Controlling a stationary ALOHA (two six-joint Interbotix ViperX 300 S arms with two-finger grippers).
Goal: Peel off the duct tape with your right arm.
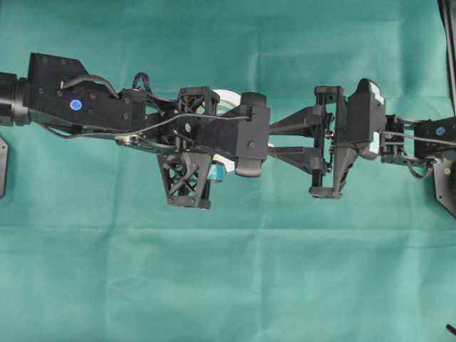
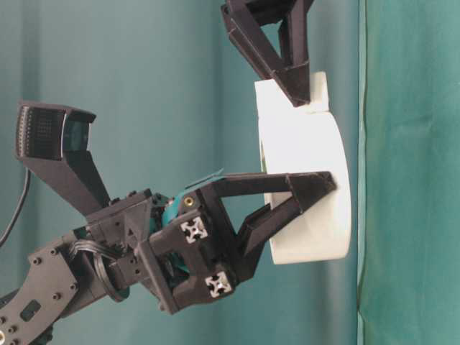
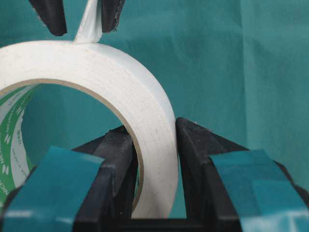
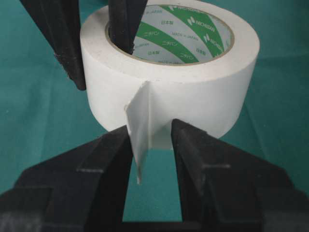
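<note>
The duct tape (image 4: 193, 96) is a wide white roll with green print inside its core. It is held up off the cloth, also showing in the table-level view (image 2: 309, 144). My left gripper (image 3: 154, 145) is shut on the roll's wall, one finger inside the core and one outside. A loose white strip (image 4: 140, 130) sticks out from the roll. My right gripper (image 4: 152, 140) is open and straddles the strip, which lies against one finger with a gap to the other. In the overhead view the right gripper (image 1: 271, 137) reaches in from the right, and the roll (image 1: 226, 98) is mostly hidden under the left arm.
A green cloth (image 1: 228, 271) covers the table. Both arms meet over its upper middle. Black fittings stand at the left edge (image 1: 2, 167) and the right edge (image 1: 445, 185). The left arm's camera (image 2: 50, 140) juts out to one side of the roll.
</note>
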